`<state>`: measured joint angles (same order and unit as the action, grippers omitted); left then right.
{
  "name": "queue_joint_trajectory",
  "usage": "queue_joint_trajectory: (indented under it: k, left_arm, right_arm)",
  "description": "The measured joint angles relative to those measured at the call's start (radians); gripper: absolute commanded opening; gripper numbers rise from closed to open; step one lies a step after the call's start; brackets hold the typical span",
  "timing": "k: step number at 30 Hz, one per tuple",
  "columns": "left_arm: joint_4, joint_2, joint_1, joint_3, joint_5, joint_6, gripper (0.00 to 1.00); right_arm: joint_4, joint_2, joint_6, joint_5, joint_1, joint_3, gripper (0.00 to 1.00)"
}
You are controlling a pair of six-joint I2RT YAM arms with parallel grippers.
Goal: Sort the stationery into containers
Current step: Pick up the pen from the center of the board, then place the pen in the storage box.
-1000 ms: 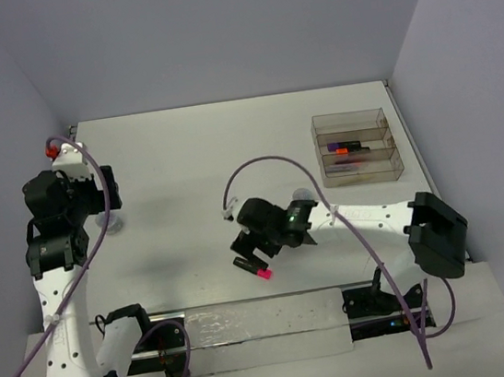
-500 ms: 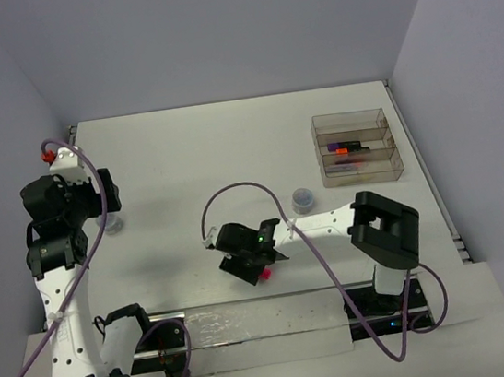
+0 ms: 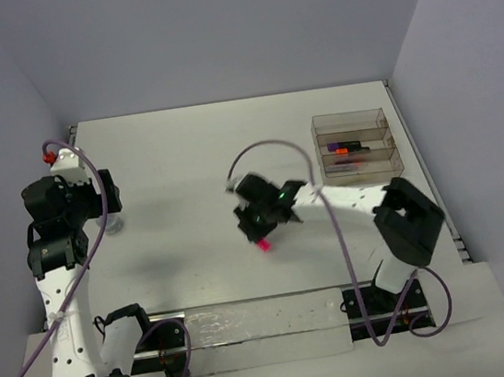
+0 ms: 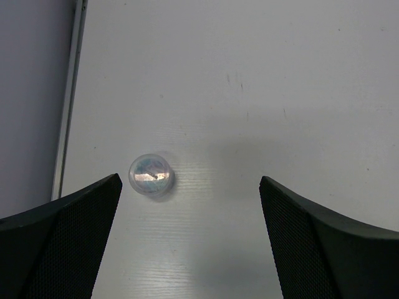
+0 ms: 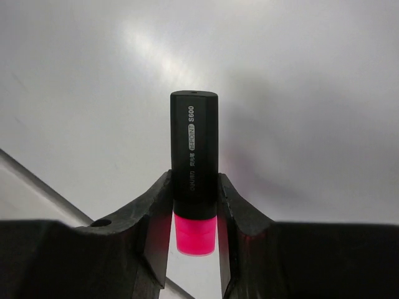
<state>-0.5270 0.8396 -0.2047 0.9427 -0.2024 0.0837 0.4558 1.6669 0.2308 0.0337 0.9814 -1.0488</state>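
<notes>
A black highlighter with a pink cap (image 5: 194, 149) stands between the fingers of my right gripper (image 5: 194, 187), which is shut on it just above the cap. From the top view, the right gripper (image 3: 259, 227) hangs over the middle of the table with the pink cap (image 3: 264, 244) poking out below it. The clear three-compartment tray (image 3: 352, 122) sits at the back right and holds an orange-capped highlighter (image 3: 350, 149) and other pens. My left gripper (image 4: 190, 243) is open above the table, with a small round grey-blue piece (image 4: 150, 175) just inside its left finger.
The table's left edge and the wall (image 4: 37, 93) run close beside the round piece. A metal rail (image 3: 251, 323) lies along the near edge between the arm bases. A purple cable (image 3: 271, 153) loops above the right wrist.
The right gripper closed on the pink-capped highlighter and carried it up and toward the back. The left arm has stayed where it was.
</notes>
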Motion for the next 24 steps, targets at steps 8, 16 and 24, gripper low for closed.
queue_joint_trajectory:
  k: [8, 16, 24]
  left_arm:
    - [0.002, -0.021, 0.000, -0.018, 0.001, 0.000, 0.99]
    - [0.017, -0.035, 0.000, -0.043, 0.001, 0.004, 0.99]
    - [0.031, -0.020, 0.000, -0.081, 0.013, 0.019, 0.99]
  right_arm:
    - [-0.423, -0.311, 0.468, 0.241, -0.681, 0.008, 0.00]
    - [-0.595, -0.210, 0.891, 0.231, -1.017, 0.048, 0.00]
    - [-0.371, -0.061, 1.051, 0.094, -1.164, 0.037, 0.00]
